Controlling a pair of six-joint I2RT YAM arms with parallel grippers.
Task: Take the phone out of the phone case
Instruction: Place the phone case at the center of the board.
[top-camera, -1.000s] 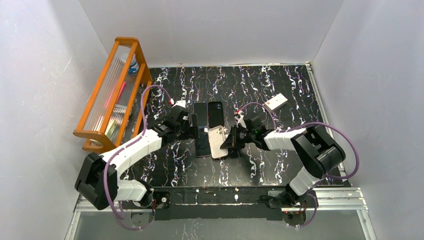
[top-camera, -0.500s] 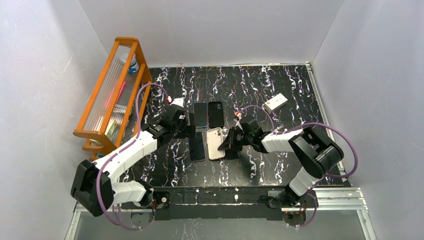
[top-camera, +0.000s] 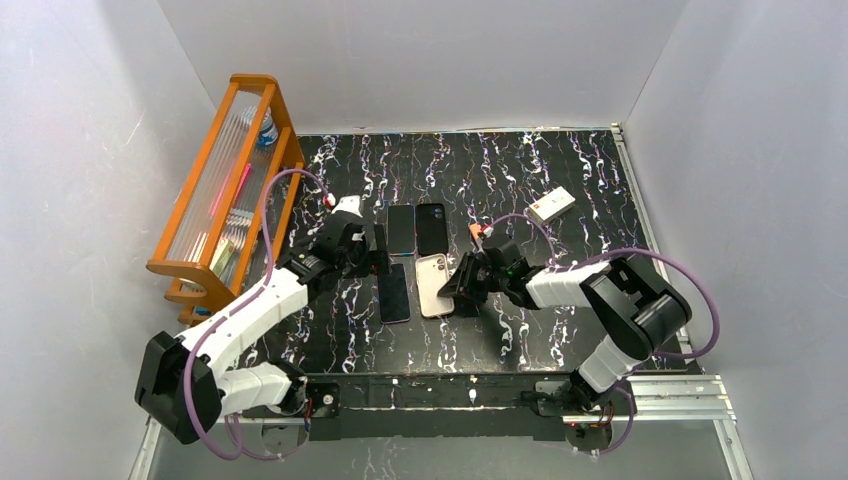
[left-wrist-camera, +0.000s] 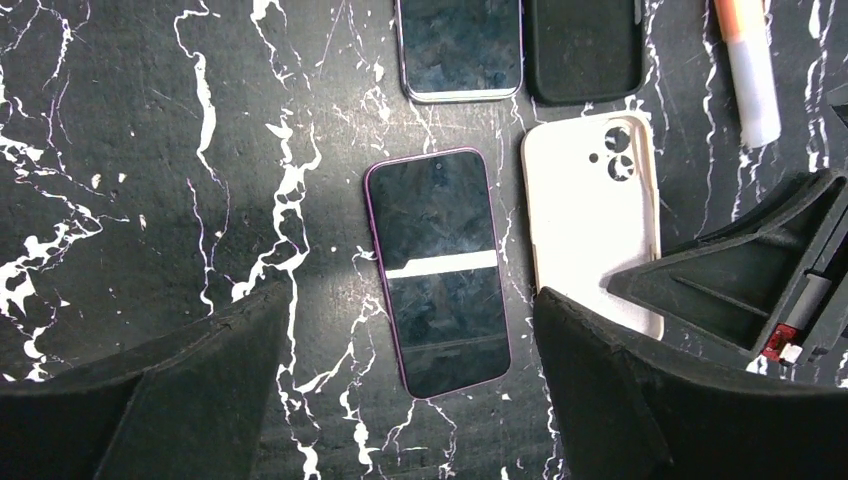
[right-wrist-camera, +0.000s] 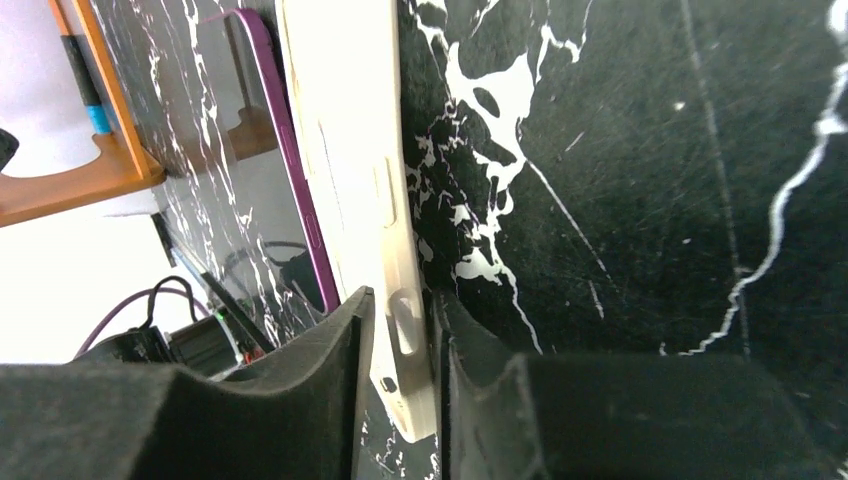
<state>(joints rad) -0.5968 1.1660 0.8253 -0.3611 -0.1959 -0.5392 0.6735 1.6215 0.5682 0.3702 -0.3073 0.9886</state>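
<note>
The phone (left-wrist-camera: 438, 270), dark screen with a purple rim, lies face up and bare on the black marbled table (top-camera: 520, 175). The cream phone case (left-wrist-camera: 592, 210) lies flat beside it on the right, camera cut-outs at its far end. In the top view the phone (top-camera: 394, 293) and case (top-camera: 432, 283) sit side by side without overlapping. My left gripper (left-wrist-camera: 412, 295) hovers open by the phone's far left corner, holding nothing. My right gripper (right-wrist-camera: 404, 300) straddles the case's right edge (right-wrist-camera: 345, 150), its jaws slightly apart with a thin gap on one side.
A second phone (top-camera: 401, 229) and a black case (top-camera: 432, 228) lie just behind the pair. An orange rack (top-camera: 225, 190) stands along the left wall. A small white box (top-camera: 552, 204) rests at the back right.
The phone has shifted a little left and lies flat on the table, clear of the case. My left gripper rose a little. My right gripper's jaws eased apart on the case edge.
</note>
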